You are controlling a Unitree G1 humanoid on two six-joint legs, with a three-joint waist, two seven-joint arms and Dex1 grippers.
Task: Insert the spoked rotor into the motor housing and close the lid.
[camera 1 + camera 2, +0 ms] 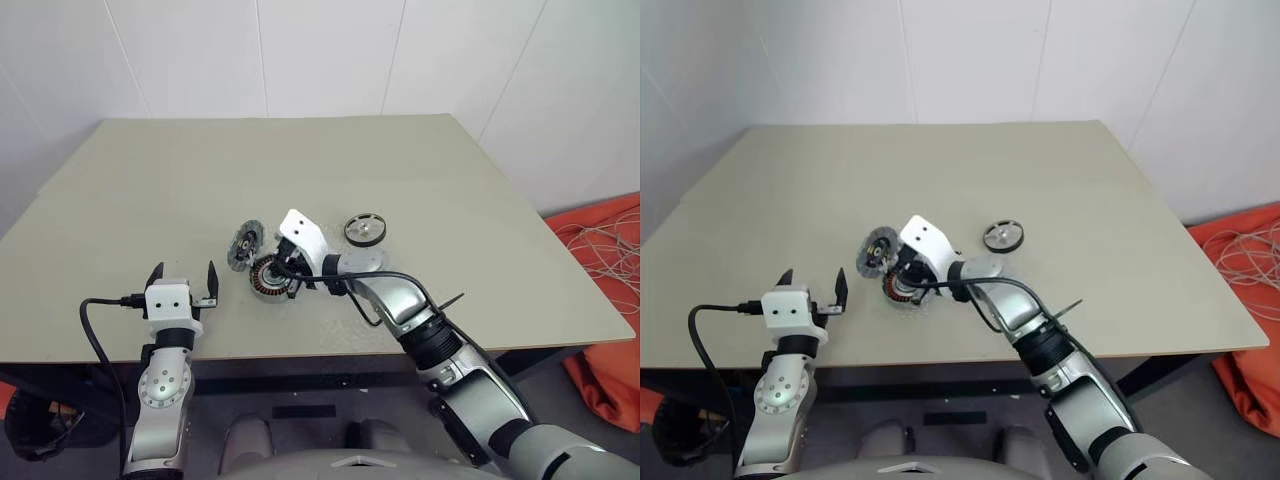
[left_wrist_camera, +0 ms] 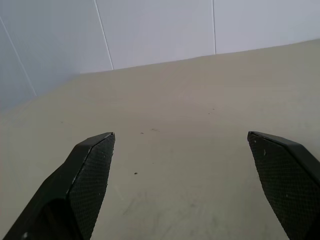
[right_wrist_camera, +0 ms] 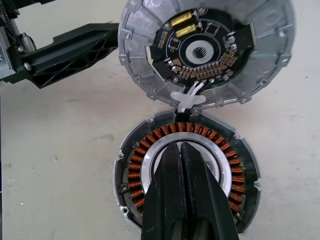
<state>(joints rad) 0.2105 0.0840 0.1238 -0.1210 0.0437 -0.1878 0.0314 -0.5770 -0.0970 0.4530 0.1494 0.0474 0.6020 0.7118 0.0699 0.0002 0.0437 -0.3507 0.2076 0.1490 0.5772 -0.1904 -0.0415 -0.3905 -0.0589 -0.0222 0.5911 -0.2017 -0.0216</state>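
The motor housing is lying open on the table, its hinged lid being propped upright behind it so the cavity is kept accessible; the right gripper, fingers pressed together on nothing, is being held over the windings; the spoked rotor is waiting nearby, untouched; the left gripper is being kept spread apart, idle.

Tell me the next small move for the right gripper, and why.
Probably lift the right gripper, shut over the empty centre of the motor housing, and carry it toward the spoked rotor lying apart on the table. The lid stands open, so the rotor goes first.
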